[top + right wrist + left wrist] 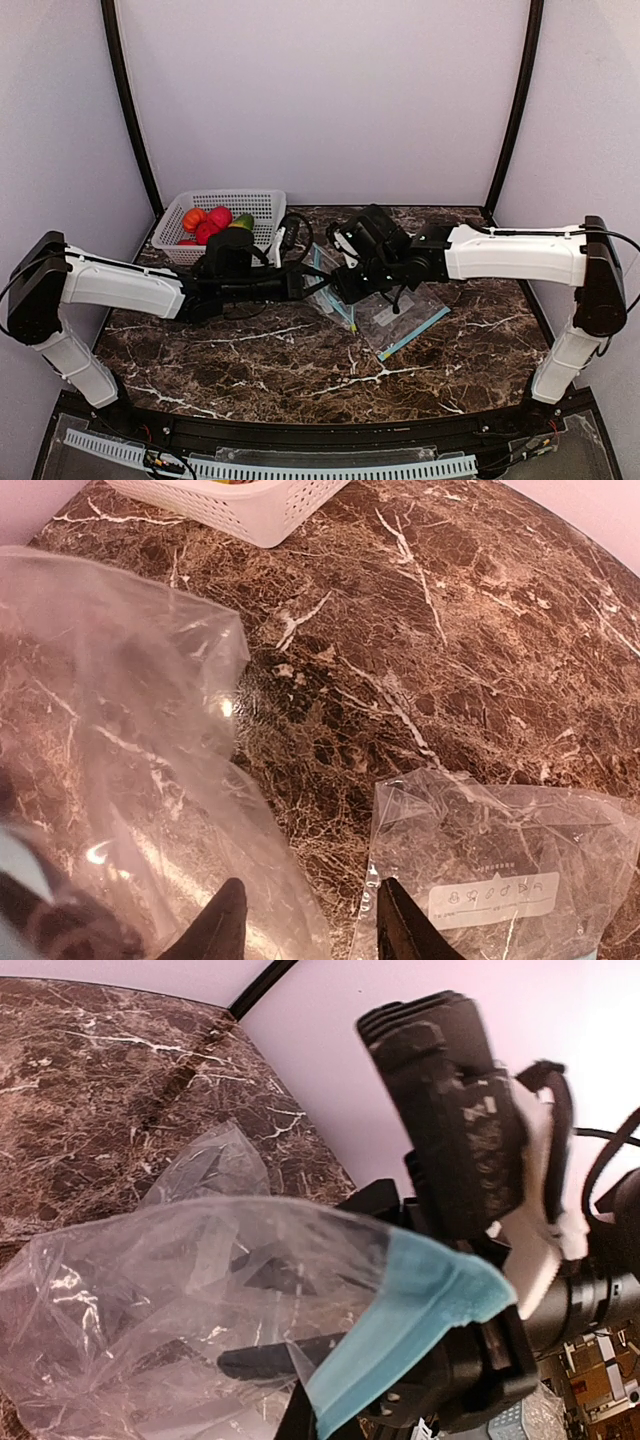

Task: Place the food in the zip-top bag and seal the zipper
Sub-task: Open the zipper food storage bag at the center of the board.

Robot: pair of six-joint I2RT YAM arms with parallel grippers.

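Note:
The food (210, 222), red, orange and green-yellow toy fruits, lies in the white mesh basket (255, 205) at the back left. A clear zip-top bag (328, 290) with a blue zipper strip (420, 1320) is held up at mid-table. My left gripper (308, 283) is shut on its zipper edge; in the left wrist view, one finger (262, 1360) shows dark through the film (200, 1290). My right gripper (338, 288) faces it, open. In the right wrist view, the bag's film (120, 730) hangs over the left fingertip (225, 925).
A second clear zip-top bag (405, 315) lies flat on the marble table (300, 370), just right of the grippers; the right wrist view shows it (510, 860) with a white label. The basket's corner (250, 505) shows there too. Walls close the back and sides.

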